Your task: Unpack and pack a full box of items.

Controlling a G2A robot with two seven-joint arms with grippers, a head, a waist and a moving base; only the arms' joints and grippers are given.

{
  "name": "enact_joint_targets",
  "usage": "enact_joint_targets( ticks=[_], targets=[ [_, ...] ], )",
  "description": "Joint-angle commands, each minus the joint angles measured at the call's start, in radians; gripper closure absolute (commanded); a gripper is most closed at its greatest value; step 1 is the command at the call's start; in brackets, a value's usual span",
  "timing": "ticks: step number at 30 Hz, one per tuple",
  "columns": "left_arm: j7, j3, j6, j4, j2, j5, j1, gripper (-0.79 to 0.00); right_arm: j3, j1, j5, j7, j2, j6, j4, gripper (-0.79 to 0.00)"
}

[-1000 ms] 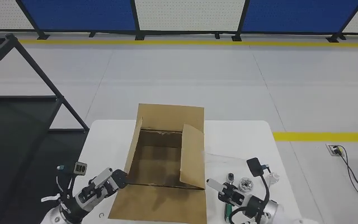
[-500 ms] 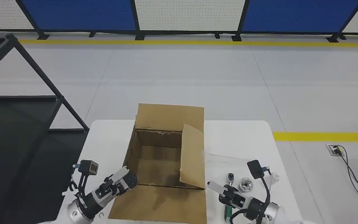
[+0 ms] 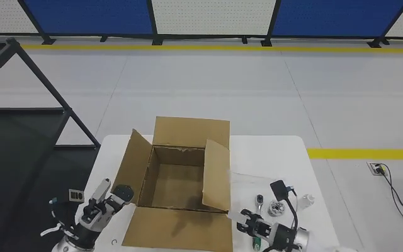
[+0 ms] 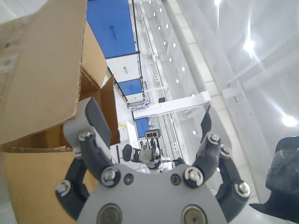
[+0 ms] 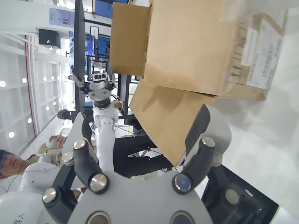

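The open box (image 3: 176, 186) sits on the table (image 3: 271, 157), left gripper (image 4: 149, 115) beside its left flap (image 3: 133, 167), right gripper (image 5: 140, 122) near its near flap (image 3: 179, 228), both spread apart.

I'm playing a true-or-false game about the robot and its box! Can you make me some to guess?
1. The cardboard box is open on top. True.
2. The left pincer is squeezing a toy. False: it is open and holds nothing.
3. Small metal parts lie on the table beside the box. True.
4. The box is packed full. False: the part of its inside that shows is bare cardboard.
5. The right pincer is open. True.
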Motion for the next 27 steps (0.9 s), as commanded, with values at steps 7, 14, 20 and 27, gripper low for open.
enact_joint_targets(
  ticks=[7,14,20,27],
  targets=[
    [0.019,-0.027,0.071,0.071,-0.004,-0.08,-0.027,-0.785,-0.211,0.154,-0.023,-0.036,-0.017,0.011,0.063,-0.785],
    [0.006,-0.015,0.129,0.127,-0.006,-0.096,-0.062,-0.785,-0.268,0.213,-0.121,-0.068,-0.02,0.088,0.074,-0.785],
    [-0.032,-0.011,0.155,0.154,-0.006,-0.101,-0.092,-0.785,-0.127,0.086,-0.163,-0.091,0.003,0.124,-0.046,-0.785],
    [-0.081,-0.019,0.186,0.191,-0.004,-0.12,-0.146,-0.785,0.045,-0.055,-0.202,-0.119,0.022,0.217,-0.108,-0.785]
  ],
)
